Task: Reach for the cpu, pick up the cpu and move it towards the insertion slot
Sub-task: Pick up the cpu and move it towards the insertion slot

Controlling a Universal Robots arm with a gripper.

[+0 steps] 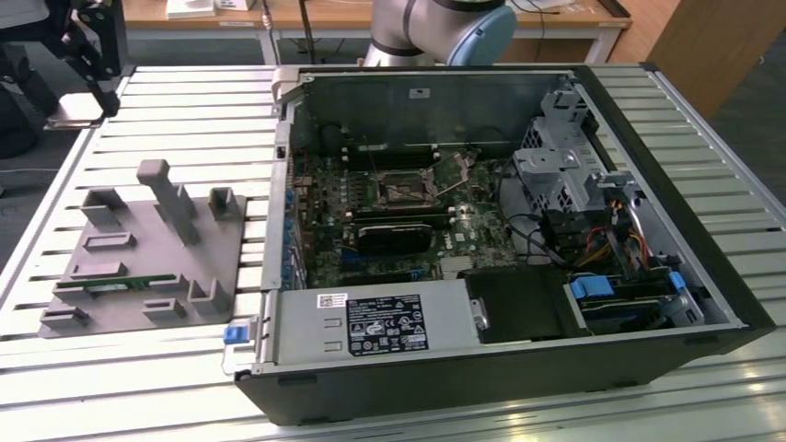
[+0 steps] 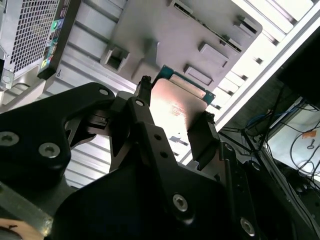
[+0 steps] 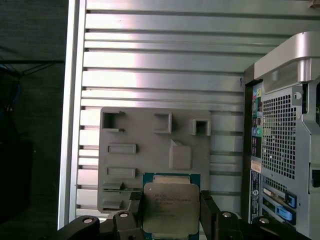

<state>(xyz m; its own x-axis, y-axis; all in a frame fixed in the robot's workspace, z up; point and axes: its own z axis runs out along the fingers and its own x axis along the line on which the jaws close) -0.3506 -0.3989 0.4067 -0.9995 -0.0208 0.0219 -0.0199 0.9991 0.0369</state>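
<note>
Black two-fingered hand (image 3: 170, 212) pinches the small square silvery cpu (image 3: 167, 205) by opposite edges, clear of the grey plastic fixture plate (image 3: 130, 165). The silver-framed square insertion slot (image 1: 403, 189) lies well apart, towards the exterior view's right. Risk: the edge-only grip (thin purchase) could let the chip slip or tilt in transit.

The cpu (image 3: 170, 206) has a silvery metal top, faintly glossy, on a green rim. The tray (image 3: 150, 161) looks matt grey plastic; the ribbed table (image 3: 165, 65) is shiny bare metal.
</note>
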